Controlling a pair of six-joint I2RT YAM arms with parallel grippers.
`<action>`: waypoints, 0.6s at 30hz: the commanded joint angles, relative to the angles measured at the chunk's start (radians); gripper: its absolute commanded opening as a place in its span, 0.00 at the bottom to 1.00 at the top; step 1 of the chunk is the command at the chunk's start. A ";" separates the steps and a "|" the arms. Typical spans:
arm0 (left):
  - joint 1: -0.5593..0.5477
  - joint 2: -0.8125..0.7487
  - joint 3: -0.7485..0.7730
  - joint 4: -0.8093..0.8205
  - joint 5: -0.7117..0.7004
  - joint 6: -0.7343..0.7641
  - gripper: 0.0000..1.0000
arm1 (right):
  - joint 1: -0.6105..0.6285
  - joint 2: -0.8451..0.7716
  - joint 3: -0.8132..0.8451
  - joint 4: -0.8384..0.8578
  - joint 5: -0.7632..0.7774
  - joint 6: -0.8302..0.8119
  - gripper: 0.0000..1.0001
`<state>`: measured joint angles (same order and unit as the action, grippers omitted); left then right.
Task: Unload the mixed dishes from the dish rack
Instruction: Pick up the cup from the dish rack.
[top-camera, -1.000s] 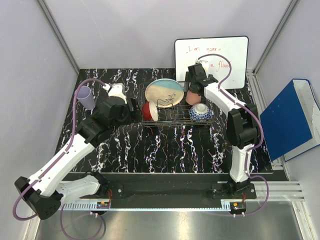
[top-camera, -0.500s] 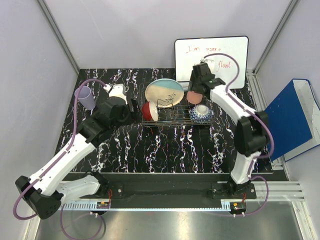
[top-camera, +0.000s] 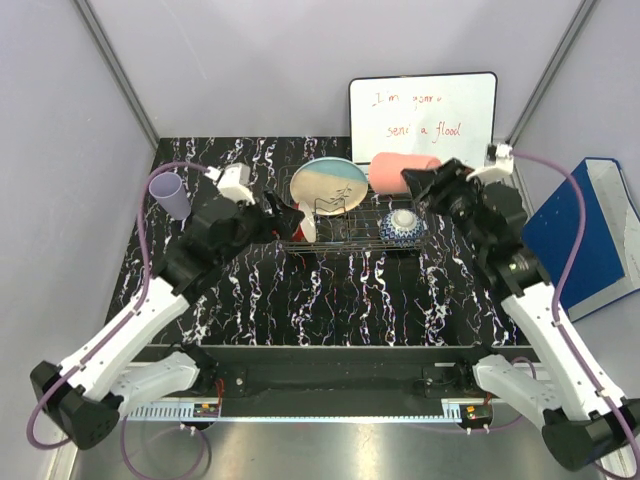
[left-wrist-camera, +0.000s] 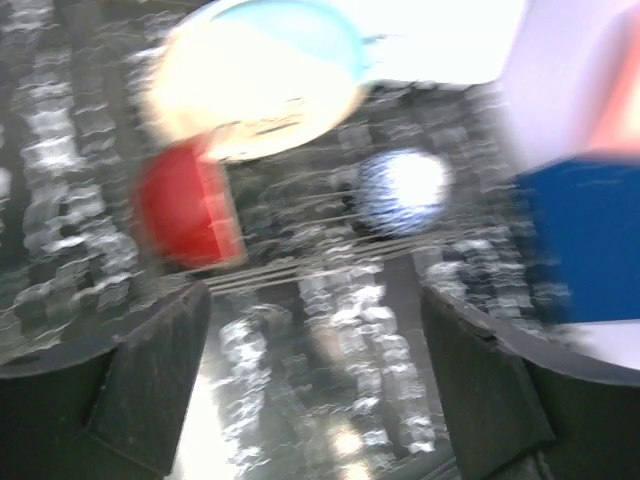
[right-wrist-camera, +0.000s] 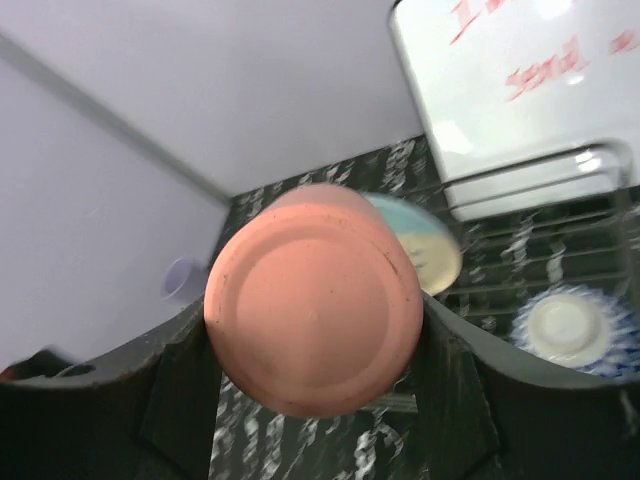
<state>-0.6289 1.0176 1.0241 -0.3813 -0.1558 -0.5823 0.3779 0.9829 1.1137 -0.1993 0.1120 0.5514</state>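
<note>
One salmon-pink cup (top-camera: 392, 170) lifted out

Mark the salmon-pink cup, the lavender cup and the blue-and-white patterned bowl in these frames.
salmon-pink cup (right-wrist-camera: 312, 300): right wrist view, centre of its flat base.
lavender cup (top-camera: 172, 197): top external view, middle of the cup.
blue-and-white patterned bowl (top-camera: 402, 227): top external view, its upturned underside.

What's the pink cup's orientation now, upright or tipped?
Tipped on its side. The salmon-pink cup lies horizontal, held by the right tool; the right wrist view faces its round base.
</note>
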 joint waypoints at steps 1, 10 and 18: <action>0.124 -0.120 -0.216 0.596 0.367 -0.204 0.94 | -0.023 -0.081 -0.259 0.399 -0.350 0.336 0.00; 0.232 0.012 -0.369 1.162 0.780 -0.588 0.94 | -0.027 0.013 -0.569 1.127 -0.548 0.728 0.00; 0.196 0.059 -0.352 1.174 0.799 -0.590 0.93 | -0.002 0.080 -0.534 1.173 -0.566 0.722 0.00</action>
<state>-0.4065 1.0588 0.6479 0.6632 0.5896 -1.1458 0.3584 1.0302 0.5217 0.8284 -0.4133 1.2392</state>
